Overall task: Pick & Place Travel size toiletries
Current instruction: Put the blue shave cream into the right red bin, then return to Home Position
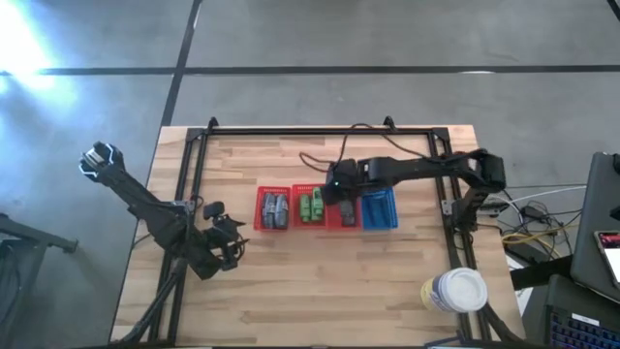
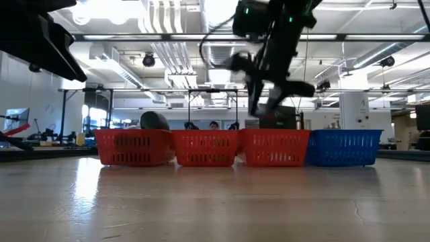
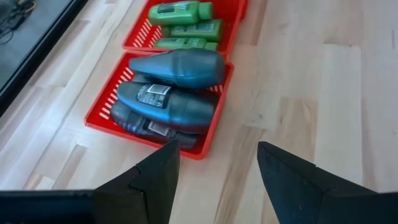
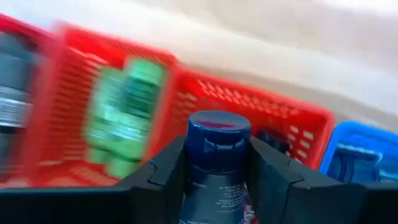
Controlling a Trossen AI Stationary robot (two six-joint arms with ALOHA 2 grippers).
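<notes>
My right gripper is shut on a dark tube with a dark-blue cap. It hovers above the third red basket, which holds dark tubes, and shows in the low view over the basket row. The first red basket holds grey rounded containers. The second red basket holds green bottles. A blue basket stands at the row's right end. My left gripper is open and empty, low over the table to the left and near side of the baskets. My right gripper pinches the dark tube between its two fingers, on the tube's sides just below the cap. The capped end sticks out past the fingertips. The tube is lifted clear above the red baskets.
A big yellow jar with a white lid stands near the table's front right corner. A black frame runs along the table's far and side edges. Bare wood lies on the near side of the basket row.
</notes>
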